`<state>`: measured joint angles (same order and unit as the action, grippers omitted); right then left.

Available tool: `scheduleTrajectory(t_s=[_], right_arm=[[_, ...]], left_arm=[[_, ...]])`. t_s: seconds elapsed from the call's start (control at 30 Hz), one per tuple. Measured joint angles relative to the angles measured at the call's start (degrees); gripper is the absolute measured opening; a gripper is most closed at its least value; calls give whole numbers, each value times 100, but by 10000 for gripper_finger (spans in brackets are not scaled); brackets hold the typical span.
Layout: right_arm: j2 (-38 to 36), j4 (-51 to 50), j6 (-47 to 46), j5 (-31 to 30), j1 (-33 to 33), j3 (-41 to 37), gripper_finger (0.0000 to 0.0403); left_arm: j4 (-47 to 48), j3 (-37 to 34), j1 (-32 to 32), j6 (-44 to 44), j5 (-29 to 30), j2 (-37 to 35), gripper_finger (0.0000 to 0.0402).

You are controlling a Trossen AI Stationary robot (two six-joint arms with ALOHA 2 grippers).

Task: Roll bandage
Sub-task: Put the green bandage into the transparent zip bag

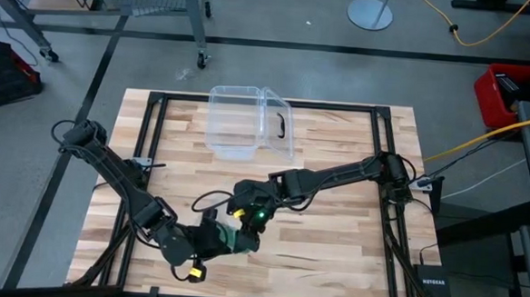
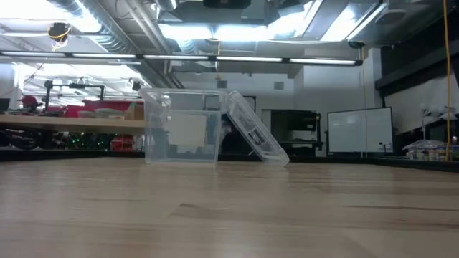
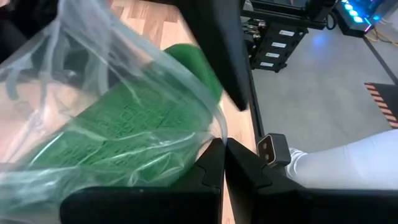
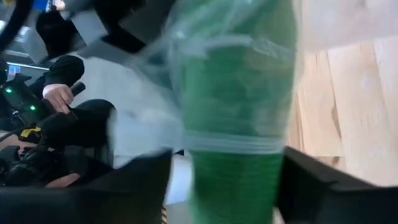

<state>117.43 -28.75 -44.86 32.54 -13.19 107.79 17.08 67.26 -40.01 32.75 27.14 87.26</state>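
Observation:
The green bandage [image 3: 143, 124], a stubby roll, hangs above the table's near middle [image 1: 242, 241], mostly inside a crinkly clear plastic wrapper [image 3: 93, 74]. My left gripper [image 3: 224, 146] is shut on that wrapper. In the high view it is left of the roll [image 1: 216, 242]. My right gripper [image 4: 230, 186] is open and comes in from the far right [image 1: 248, 222]. Its fingers stand on either side of the roll's bare green end [image 4: 236, 180], which sticks out of the wrapper [image 4: 230, 62]. A gap shows beside one finger [image 4: 146, 186]. Neither gripper shows in the low view. My left gripper pinches the wrapper's edge [image 3: 214, 135] between its two shut fingers, right at the side of the roll. The wrapper with the bandage in it is lifted clear of the table and lies slanted in front of the fingers.
A clear plastic box [image 1: 235, 120] stands at the far middle of the table, its lid [image 1: 280, 122] leaning against its right side; the low view shows both [image 2: 183, 129]. Bare wood lies around the arms. A person sits beyond the near edge [image 3: 348, 168].

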Motion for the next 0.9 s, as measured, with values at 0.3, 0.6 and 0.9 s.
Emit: scheduleTrajectory(t_s=[0.3,0.6,0.9], right_arm=[[-11,364,-108,82,100,22,392],[-11,622,-732,513,137,22,353],[-11,1317,-2139,264,127,20,339]], left_arm=[[-15,-4,9,9,-14,9,0],[-39,-4,-2,207,76,7,0],[-833,-3,-2,323,197,-40,0]])
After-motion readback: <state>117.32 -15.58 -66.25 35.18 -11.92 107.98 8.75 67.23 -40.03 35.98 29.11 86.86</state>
